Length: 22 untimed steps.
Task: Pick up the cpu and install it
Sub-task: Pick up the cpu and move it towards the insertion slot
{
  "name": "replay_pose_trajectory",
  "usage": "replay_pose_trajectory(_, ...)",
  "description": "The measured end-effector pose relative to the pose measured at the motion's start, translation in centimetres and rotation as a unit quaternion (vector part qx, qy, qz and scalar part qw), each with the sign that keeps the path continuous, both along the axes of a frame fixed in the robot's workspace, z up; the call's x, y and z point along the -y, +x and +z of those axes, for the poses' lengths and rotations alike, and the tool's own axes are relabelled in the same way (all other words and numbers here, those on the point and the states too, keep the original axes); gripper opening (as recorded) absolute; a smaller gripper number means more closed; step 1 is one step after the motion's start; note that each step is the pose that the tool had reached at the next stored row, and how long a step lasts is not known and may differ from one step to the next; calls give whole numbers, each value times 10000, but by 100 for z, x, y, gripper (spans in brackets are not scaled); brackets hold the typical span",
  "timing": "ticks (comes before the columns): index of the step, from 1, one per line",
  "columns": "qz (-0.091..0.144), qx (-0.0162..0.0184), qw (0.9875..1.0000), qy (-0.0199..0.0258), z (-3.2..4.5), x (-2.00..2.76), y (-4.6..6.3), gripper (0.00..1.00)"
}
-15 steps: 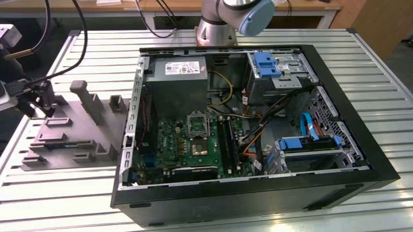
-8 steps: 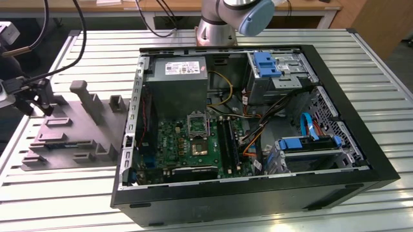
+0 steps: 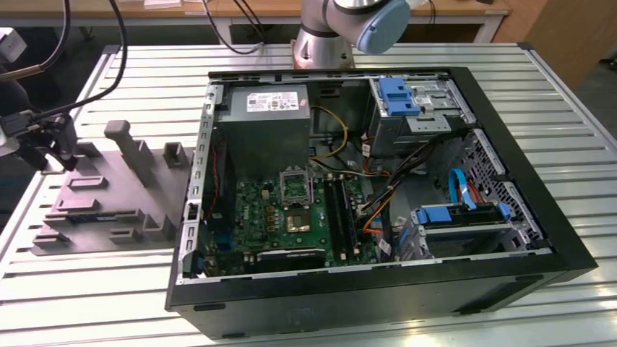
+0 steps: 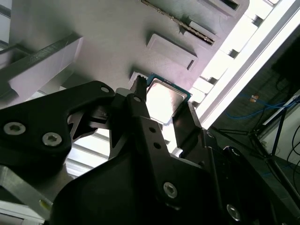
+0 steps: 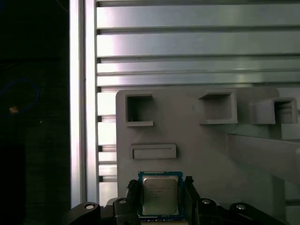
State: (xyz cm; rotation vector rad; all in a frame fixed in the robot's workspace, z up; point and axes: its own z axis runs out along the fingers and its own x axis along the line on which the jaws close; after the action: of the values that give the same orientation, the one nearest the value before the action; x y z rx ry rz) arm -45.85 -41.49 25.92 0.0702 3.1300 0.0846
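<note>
The cpu [image 5: 160, 194], a small square chip with a pale metal top and a green rim, sits between my gripper's [image 5: 161, 183] two black fingers, which press on its opposite edges. In the second wrist view the cpu [image 4: 164, 101] is held just above the grey fixture plate [image 4: 93, 33], with a shallow recess partly showing behind it, and the gripper [image 4: 164, 96] is shut on it. In the exterior view the gripper [image 3: 48, 155] hangs over the far left end of the grey fixture plate [image 3: 106, 195]. The green motherboard [image 3: 289, 217] lies in the open computer case with its socket [image 3: 297, 220] uncovered.
The open black computer case [image 3: 501, 181] takes up the middle of the slatted aluminium table [image 3: 579, 144]. Inside it are a grey power supply [image 3: 262, 123], blue drive brackets [image 3: 395, 94] and loose cables [image 3: 386, 195]. Raised blocks [image 3: 126, 141] stand on the fixture plate. The arm's base [image 3: 328, 36] is behind the case.
</note>
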Motion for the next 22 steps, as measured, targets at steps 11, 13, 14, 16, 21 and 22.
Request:
replay_pose_trajectory(11,0,1,10000,0,119,0,0,47)
replay_pose_trajectory(13,0,0,10000,0,140,0,0,47)
replay_pose_trajectory(14,0,0,10000,0,151,0,0,47)
replay_pose_trajectory(16,0,0,10000,0,172,0,0,47)
replay_pose_trajectory(21,0,0,10000,0,226,0,0,47)
replay_pose_trajectory(22,0,1,10000,0,236,0,0,47)
